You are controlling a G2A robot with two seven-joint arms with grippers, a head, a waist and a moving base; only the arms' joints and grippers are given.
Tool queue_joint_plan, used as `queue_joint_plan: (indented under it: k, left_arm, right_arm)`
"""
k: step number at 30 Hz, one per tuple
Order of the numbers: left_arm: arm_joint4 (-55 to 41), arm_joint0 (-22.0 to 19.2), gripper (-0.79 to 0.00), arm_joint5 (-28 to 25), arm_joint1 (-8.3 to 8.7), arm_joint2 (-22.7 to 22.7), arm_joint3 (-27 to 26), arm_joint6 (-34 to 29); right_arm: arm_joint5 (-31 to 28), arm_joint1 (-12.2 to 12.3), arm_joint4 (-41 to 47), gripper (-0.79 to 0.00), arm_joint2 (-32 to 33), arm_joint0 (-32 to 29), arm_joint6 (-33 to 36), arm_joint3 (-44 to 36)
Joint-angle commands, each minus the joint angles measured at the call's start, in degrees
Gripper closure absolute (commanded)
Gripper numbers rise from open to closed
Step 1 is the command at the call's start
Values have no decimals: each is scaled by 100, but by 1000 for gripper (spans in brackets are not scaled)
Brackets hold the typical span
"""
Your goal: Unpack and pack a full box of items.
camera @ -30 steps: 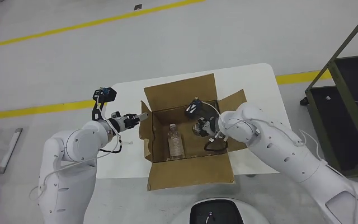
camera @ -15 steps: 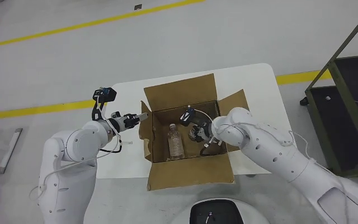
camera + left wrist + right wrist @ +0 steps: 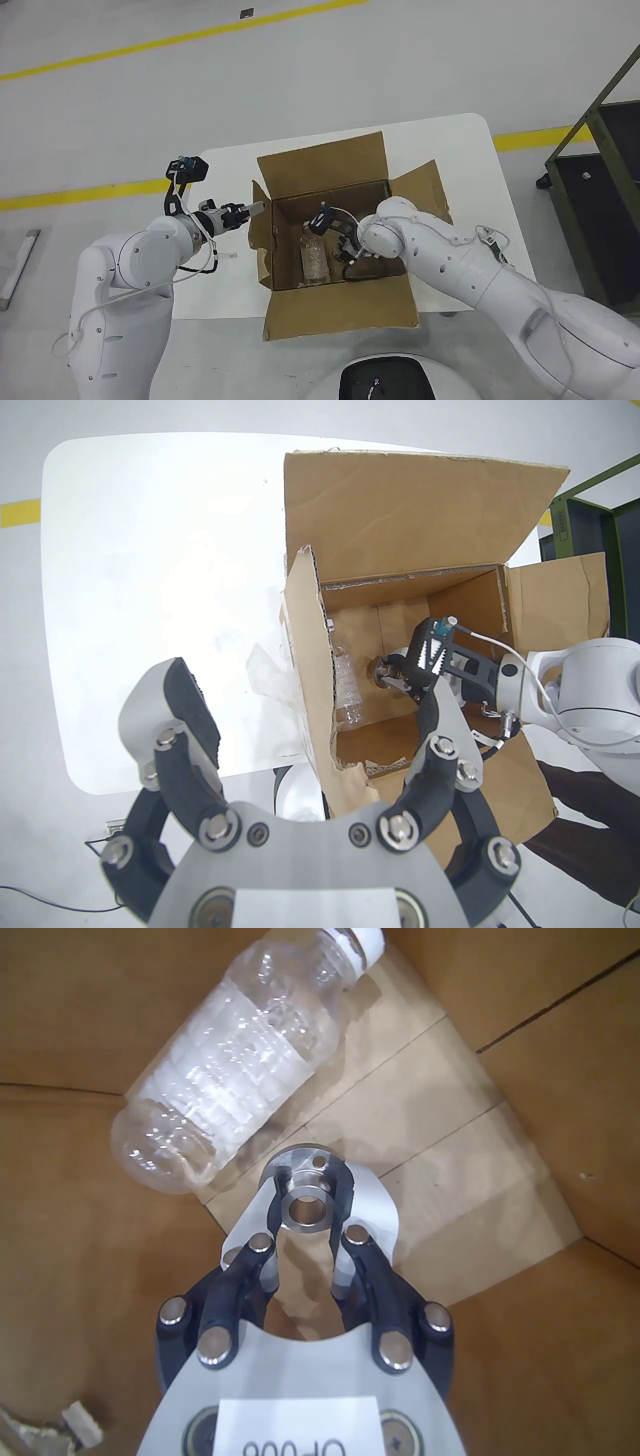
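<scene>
In the box (image 3: 325, 165), the right gripper (image 3: 306, 1188) clamps a metal collar (image 3: 299, 1163) just beside the lying bottle (image 3: 235, 1063). The left gripper (image 3: 250, 210) gapes wide, left of centre in the top view.

My box (image 3: 340, 305) is plain brown, the bottle (image 3: 225, 1073) clear with a white cap (image 3: 367, 935), the ring (image 3: 300, 1163) silver, the bench (image 3: 455, 140) white, my right tool (image 3: 307, 1195) black and silver.

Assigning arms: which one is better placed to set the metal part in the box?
Right: the right end effector holds the metal part inside the box, beside the bottle; the left end effector is open, outside.
</scene>
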Motion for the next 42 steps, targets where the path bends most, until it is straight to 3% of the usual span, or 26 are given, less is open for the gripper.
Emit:
queue_joint_plan:
  k: [1,3,5,12,15,16,20,24,26,27,30,34,37,42]
  left_arm:
    - [0,0,-785,0,0,0,0,0]
    - [0,0,-785,0,0,0,0,0]
    - [0,0,-785,0,0,0,0,0]
    - [0,0,-785,0,0,0,0,0]
    - [0,0,-785,0,0,0,0,0]
    - [0,0,-785,0,0,0,0,0]
    - [0,0,-785,0,0,0,0,0]
    - [0,0,-785,0,0,0,0,0]
    - [0,0,-785,0,0,0,0,0]
    - [0,0,-785,0,0,0,0,0]
    - [0,0,-785,0,0,0,0,0]
    - [0,0,-785,0,0,0,0,0]
    - [0,0,-785,0,0,0,0,0]
    - [0,0,-785,0,0,0,0,0]
  right_arm:
    - [-60,-101,40,0,-60,60,-56,237]
    - [-90,-203,46,-102,-118,120,-82,419]
    - [-92,-295,35,-129,-169,171,-94,601]
    - [-222,-551,59,-385,-240,312,-133,1063]
    - [-250,-617,84,-400,-205,376,-193,1199]
    - [-256,-632,80,-456,-190,405,-198,1222]
    - [-209,-616,77,-391,4,547,-440,1104]
    - [-60,-365,-165,-329,455,660,-791,490]
    - [50,-139,-428,-197,794,577,-885,-42]
    - [144,-8,-567,-6,1011,477,-902,-416]
    - [528,442,-1135,0,1829,-202,-725,-1949]
    - [813,976,-1934,0,3198,-1679,-105,-4326]
    - [854,1193,-2314,0,4008,-2635,232,-5527]
    - [966,1370,-2787,0,4895,-3700,599,-6536]
